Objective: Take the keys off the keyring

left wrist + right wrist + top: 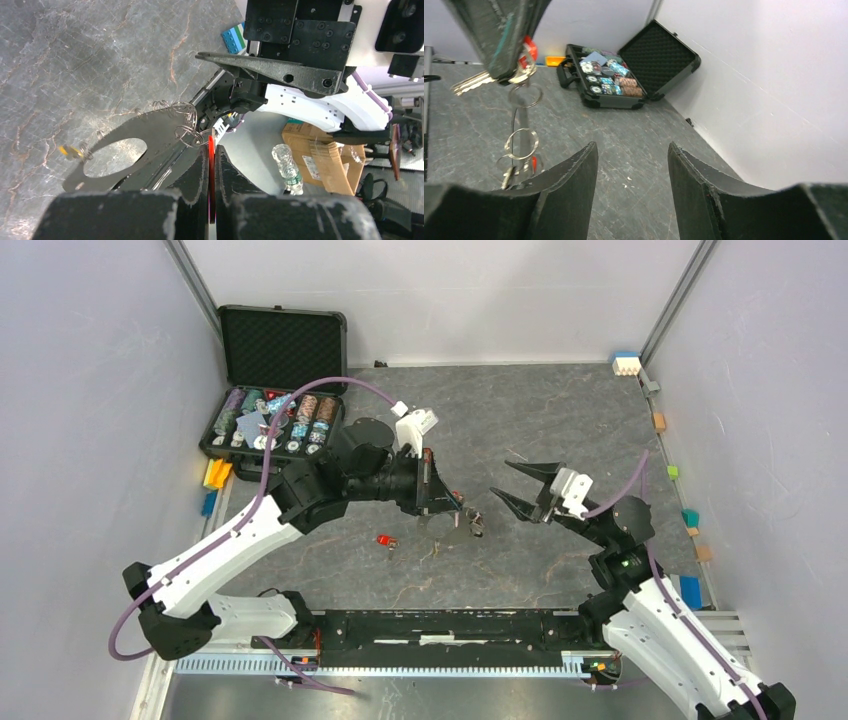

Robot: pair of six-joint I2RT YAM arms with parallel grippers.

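Jaws of the left gripper (210, 149) are seen closed flat on a red-headed key (211, 180), with only a thin red edge shown between them. From that key the keyring (155, 132) is hung: a dark grey flat loop with an oval opening, carried clear of the table (560, 420). Silver rings (186, 111) are threaded along its edge, and a yellow-headed key (66, 150) is attached at its far end.

An open black case (283, 345) filled with poker chips (275, 420) is taken as the landmark. The held keyring (472, 523) is found well apart from the case, nearer the arm bases and past the end of the case that faces the right arm. A loose red key (385, 540) is laid on the table between the case and the arm bases, closer to the case than the keyring is.

The right gripper (631, 147) is held partly open with nothing between its fingers (569, 190). It is placed farther from the case than the keyring, near it but not touching, with its fingertips pointed back toward the case.
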